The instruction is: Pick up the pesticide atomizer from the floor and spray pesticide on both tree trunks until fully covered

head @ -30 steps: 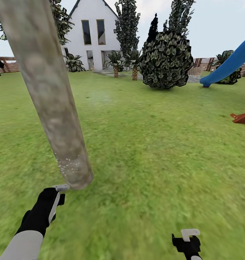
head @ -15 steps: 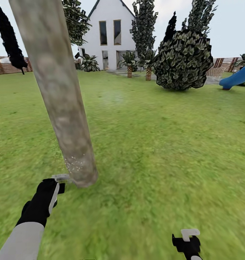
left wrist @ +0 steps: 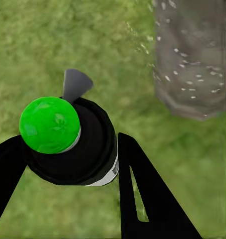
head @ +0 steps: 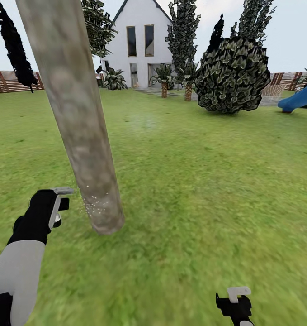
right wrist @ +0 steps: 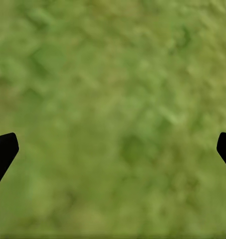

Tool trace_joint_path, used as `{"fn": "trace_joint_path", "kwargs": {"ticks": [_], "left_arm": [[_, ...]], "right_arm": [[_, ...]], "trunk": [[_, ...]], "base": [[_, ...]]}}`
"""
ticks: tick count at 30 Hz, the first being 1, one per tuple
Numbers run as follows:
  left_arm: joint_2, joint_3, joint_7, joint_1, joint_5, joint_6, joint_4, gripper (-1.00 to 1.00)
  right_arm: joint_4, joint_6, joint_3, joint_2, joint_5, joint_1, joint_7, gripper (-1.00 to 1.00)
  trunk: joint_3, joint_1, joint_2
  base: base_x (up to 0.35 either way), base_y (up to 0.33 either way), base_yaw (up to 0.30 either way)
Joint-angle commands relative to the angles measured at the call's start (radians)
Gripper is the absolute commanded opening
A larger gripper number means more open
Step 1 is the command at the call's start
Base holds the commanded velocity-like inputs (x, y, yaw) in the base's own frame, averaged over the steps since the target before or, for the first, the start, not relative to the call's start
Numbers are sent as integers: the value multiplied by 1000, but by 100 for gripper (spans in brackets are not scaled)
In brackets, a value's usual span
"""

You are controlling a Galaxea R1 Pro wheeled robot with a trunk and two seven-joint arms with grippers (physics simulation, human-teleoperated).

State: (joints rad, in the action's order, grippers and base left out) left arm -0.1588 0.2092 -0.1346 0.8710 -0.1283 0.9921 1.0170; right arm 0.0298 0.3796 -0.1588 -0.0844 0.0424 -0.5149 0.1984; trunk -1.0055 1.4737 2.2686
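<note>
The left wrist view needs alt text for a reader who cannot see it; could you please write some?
The left end effector grips a black pesticide atomizer with a green top, over grass. Near it stands the base of a grey-brown tree trunk, flecked with white droplets.

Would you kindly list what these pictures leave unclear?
- Tree trunk: top cut off by the head view's edge; far side hidden.
- Atomizer: body hidden beneath its green cap in the left wrist view.
- Right claw: fingertips cut off by the right wrist view's edges.
</note>
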Motion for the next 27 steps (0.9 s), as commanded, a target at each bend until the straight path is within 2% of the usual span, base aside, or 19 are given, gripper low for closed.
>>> {"fn": "trace_joint_path", "kwargs": {"ticks": [1,2,3,4,7,12,15,24,27], "left_arm": [[1,-27,33,-5,-15,4,0,-100],[1,-68,62,-17,-17,3,1,-100],[0,-95,77,-23,-16,3,1,-100],[-2,-106,85,-27,-15,5,1,-100],[-2,-110,88,-64,-15,2,0,-100],[-1,-110,88,-76,-15,2,-3,-100],[-3,-108,85,-79,-19,1,-34,-100],[-1,-108,75,-80,-20,-3,-64,-100],[1,-108,74,-80,-19,-4,-64,-100]], "right_arm": [[-1,2,-8,0,4,-1,4,100],[-1,2,-8,0,5,-1,4,100],[-1,2,-8,0,4,-1,4,100],[-1,2,-8,0,5,-1,4,100],[-1,2,-8,0,5,-1,4,100],[-1,2,-8,0,5,-1,4,100],[-1,2,-8,1,5,-1,4,100],[-1,2,-8,3,5,-1,4,100],[-1,2,-8,3,5,-1,4,100]], "trunk": [[-1,0,0],[-1,0,0],[-1,0,0],[-1,0,0],[-1,0,0],[-1,0,0],[-1,0,0],[-1,0,0],[-1,0,0]], "base": [[0,0,0],[0,0,0],[0,0,0],[0,0,0],[0,-135,0],[0,-264,0],[0,-275,28],[58,-275,259],[36,-273,66]]}}
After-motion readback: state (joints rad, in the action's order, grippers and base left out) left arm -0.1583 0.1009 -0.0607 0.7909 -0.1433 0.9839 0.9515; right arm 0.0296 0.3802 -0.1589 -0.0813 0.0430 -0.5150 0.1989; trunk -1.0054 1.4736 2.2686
